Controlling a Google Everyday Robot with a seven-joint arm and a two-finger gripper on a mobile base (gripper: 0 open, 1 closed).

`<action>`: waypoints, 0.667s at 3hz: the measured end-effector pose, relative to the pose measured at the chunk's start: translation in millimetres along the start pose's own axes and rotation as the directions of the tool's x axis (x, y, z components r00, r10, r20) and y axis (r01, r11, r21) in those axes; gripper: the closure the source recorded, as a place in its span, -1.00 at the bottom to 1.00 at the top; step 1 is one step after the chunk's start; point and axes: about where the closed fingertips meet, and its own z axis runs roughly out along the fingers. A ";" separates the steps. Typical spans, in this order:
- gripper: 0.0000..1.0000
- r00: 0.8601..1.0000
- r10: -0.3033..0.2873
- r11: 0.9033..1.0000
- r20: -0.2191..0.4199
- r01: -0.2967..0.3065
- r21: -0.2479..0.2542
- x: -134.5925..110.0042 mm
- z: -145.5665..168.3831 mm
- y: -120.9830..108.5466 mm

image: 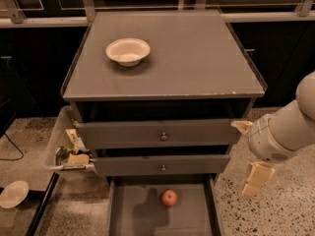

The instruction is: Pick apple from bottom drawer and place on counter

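The small red apple lies on the flat grey floor of the open bottom drawer, near its back, at the lower middle of the camera view. The grey counter tops the cabinet above it. My gripper hangs at the right of the cabinet, beside the drawers and above the speckled floor. It is to the right of the apple and a little higher, well apart from it, with nothing in it. My pale arm reaches in from the right edge.
A white bowl stands on the counter's far left part. Two upper drawers with round knobs are slightly pulled out. A clear bin of scraps sits left of the cabinet. A white plate lies on the floor at left.
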 end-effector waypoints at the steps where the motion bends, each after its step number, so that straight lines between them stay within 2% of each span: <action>1: -1.00 1.000 0.000 1.000 0.000 0.000 0.000 0.0 0.0 0.0; 2: -1.00 0.999 0.027 0.999 0.018 -0.026 -0.025 8.6 34.8 3.5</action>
